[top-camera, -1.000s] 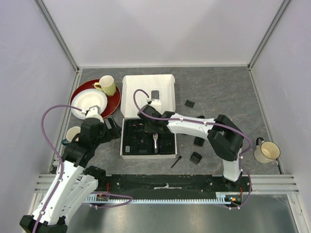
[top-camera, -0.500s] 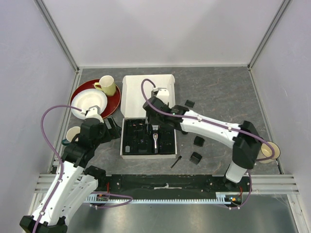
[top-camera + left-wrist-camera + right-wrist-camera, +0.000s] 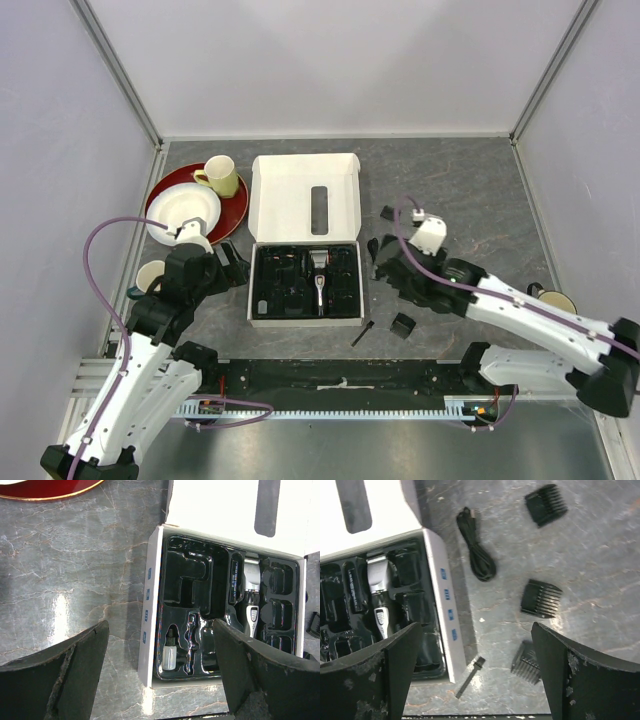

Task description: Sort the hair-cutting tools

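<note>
Three comb attachments (image 3: pixel 541 599), cord (image 3: pixel 476 556), brush (image 3: pixel 470 677) beneath right tool (image 3: pixel 476 672), fingers (image 3: pixel 370 680) parted.

L tool (image 3: pixel 160 627), R tool (image 3: pixel 475 627): spread wide

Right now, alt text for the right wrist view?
The right hand is open above the table, with three comb attachments, a coiled cord and a thin brush lying loose beside the box. The clipper sits inside the box.
</note>
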Controlling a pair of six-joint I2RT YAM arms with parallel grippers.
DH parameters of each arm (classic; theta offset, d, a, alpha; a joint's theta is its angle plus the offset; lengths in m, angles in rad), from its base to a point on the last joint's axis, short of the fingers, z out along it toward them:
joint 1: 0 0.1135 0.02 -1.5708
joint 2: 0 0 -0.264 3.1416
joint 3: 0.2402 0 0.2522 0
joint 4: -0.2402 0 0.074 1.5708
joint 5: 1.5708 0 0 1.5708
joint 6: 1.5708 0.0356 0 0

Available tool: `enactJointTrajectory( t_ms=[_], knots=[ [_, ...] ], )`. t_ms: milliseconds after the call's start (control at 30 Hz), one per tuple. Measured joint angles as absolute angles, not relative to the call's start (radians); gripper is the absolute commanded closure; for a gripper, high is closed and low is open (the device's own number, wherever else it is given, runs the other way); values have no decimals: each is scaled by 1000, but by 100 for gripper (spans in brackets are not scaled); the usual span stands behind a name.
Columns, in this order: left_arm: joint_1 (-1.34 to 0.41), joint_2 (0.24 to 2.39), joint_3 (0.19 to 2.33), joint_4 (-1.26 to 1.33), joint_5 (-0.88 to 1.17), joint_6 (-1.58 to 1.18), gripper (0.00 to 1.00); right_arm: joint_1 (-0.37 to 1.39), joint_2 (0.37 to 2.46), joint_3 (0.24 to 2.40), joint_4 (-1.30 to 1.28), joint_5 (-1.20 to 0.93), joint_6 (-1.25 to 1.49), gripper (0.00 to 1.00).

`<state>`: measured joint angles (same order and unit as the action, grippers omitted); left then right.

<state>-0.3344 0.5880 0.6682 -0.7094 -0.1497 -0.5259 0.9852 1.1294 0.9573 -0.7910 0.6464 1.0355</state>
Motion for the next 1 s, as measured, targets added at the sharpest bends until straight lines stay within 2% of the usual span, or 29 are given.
enactJointTrajectory(
  t_ms=[100, 200, 600, 1000],
  knots=[
    [-334, 588, 668, -709, -147, -526, 9, 962, 1023, 899, -836, 650, 1072, 2],
    [-334, 589, 668, -709, -147, -526, 10, 942, 1003, 889, -890, 653, 1102, 2],
    [-334, 604, 668, -709, -147, -526, 10, 925, 1205, 797, -997, 597, 1291, 5],
    [-334, 609, 668, -709, -147, -526, 10, 905, 1233, 630, -870, 416, 1394, 11]
  ],
)
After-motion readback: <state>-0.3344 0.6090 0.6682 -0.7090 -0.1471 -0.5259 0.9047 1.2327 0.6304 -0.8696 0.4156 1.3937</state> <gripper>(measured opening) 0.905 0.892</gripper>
